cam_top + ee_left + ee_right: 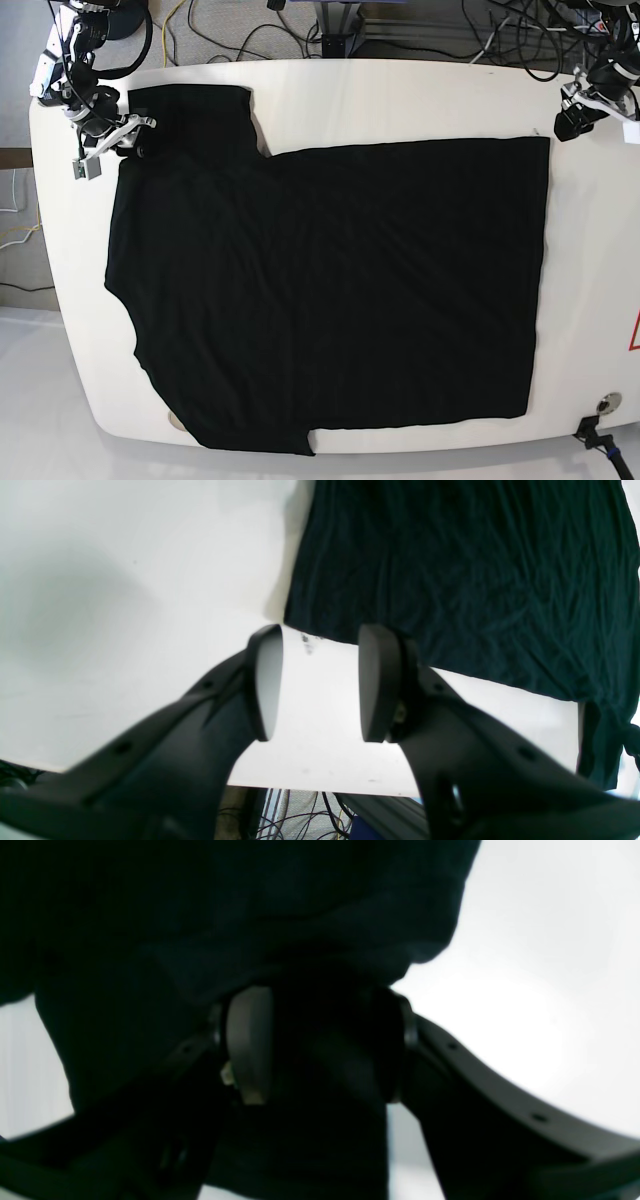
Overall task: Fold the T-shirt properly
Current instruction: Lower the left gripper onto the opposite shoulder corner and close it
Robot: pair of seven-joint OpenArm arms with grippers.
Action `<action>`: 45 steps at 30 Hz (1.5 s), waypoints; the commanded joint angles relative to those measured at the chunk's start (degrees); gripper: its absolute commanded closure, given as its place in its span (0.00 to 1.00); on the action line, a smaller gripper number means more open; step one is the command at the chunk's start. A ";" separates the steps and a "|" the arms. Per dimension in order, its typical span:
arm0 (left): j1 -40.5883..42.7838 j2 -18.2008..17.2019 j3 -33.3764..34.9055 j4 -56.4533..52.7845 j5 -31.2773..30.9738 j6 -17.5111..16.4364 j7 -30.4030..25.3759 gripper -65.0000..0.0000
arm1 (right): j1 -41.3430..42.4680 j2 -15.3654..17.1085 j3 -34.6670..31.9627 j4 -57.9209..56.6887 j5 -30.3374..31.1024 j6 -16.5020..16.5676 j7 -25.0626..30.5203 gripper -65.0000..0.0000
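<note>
Broadly, T-shirt (330, 290): lies flat on the white table (400, 95), plain black side up, no print showing; hem edge runs down the base view's right side, sleeves at the view's left.
Upper sleeve (190, 105): sticks out toward the table's far-left corner, apparently unfolded; the lower sleeve (240, 435) reaches the near edge.
State of the fold: body looks spread wide and fairly smooth, so I judge the folding proper has barely begun.
Right gripper (115, 135): sits at the shoulder beside the upper sleeve; in its wrist view the pads (248, 1042) stand apart with dark cloth bunched between them. Whether the cloth is pinched or merely lying loose there, I cannot tell.
Left gripper (320, 682): jaws apart, nothing between them, poised over bare table just off the hem corner (295, 617).
Why placed so: each arm is at one end of the same far edge, which suits lifting that edge as a pair and carrying it toward the near side.
Risk: a grip on the shoulder alone would drag and wrinkle the cloth.
Surroundings: cables (260, 30) trail beyond the table's far edge.
</note>
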 commanded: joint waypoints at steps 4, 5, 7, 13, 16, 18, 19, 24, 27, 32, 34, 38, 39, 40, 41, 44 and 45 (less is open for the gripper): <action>0.22 -0.91 -0.34 0.93 -1.08 -0.30 -0.95 0.64 | -0.47 0.13 -1.81 -1.51 -2.12 -0.56 -2.70 0.53; 0.24 -0.85 -0.25 0.96 -1.11 -0.28 -1.10 0.64 | -0.47 0.08 -2.20 -1.53 -2.03 -0.64 -2.70 0.53; 0.18 -0.87 -0.45 0.84 -1.13 -0.22 -1.02 0.64 | -0.51 0.06 -2.79 -1.55 -1.72 -0.54 -2.81 0.53; 0.24 -0.95 -0.43 0.73 -0.90 -0.33 -1.21 0.64 | -0.88 0.09 -3.68 -1.21 -1.49 -0.50 -3.02 0.53; 0.26 -0.93 -0.34 0.85 -0.91 -0.25 -1.43 0.64 | -0.84 0.02 -3.63 -1.07 -1.33 -0.44 -3.10 0.53; 0.31 -0.85 -0.39 0.66 -1.08 -0.23 -1.44 0.64 | -0.81 -0.04 -3.54 -1.02 -1.42 -0.32 -3.07 0.54; 0.02 -0.99 -0.60 0.78 -0.77 -0.06 -1.40 0.64 | 0.04 0.61 -3.19 -0.52 0.66 0.14 0.06 0.54; -0.45 -0.93 -0.44 0.61 -0.65 -0.26 -1.73 0.64 | -0.23 0.51 -3.57 0.07 0.70 0.23 0.14 0.72; -0.63 -1.02 -0.55 0.49 -0.95 -0.20 -1.98 0.63 | -0.42 0.20 -3.61 -0.15 0.26 0.06 -0.44 0.96; -1.22 -1.17 -0.38 0.22 -0.88 -0.04 -2.03 0.62 | -0.51 -0.28 -3.73 0.21 0.11 0.13 -0.35 1.00; -1.56 -1.37 -0.35 -0.13 -0.95 -0.06 -1.91 0.61 | -0.58 -0.38 -3.83 0.32 0.01 0.11 -0.36 1.00; -2.38 -2.79 0.12 -2.03 -0.97 -0.06 -1.28 0.60 | -0.52 -0.49 -3.84 0.54 -0.03 0.25 -0.54 1.00; -2.54 -3.32 0.17 -2.55 -0.83 0.01 -0.96 0.60 | -0.52 -0.48 -3.91 0.55 0.03 0.21 -0.52 1.00; -2.60 -3.96 0.32 -2.98 -0.84 0.11 -0.52 0.60 | -0.58 -0.47 -3.88 0.65 -0.01 0.17 -0.54 1.00; -2.71 -4.71 0.59 -3.29 -0.88 0.14 -0.31 0.59 | -0.43 -0.50 -3.86 0.76 -0.08 0.15 -0.64 1.00; -2.78 -6.77 1.27 -4.05 -0.95 0.10 -0.48 0.60 | -0.65 -0.49 -3.91 0.81 -0.30 0.22 -0.67 1.00; -2.94 -7.19 1.26 -4.08 -0.95 0.17 -0.50 0.60 | -0.58 -0.55 -3.86 0.96 -0.13 0.15 -0.74 1.00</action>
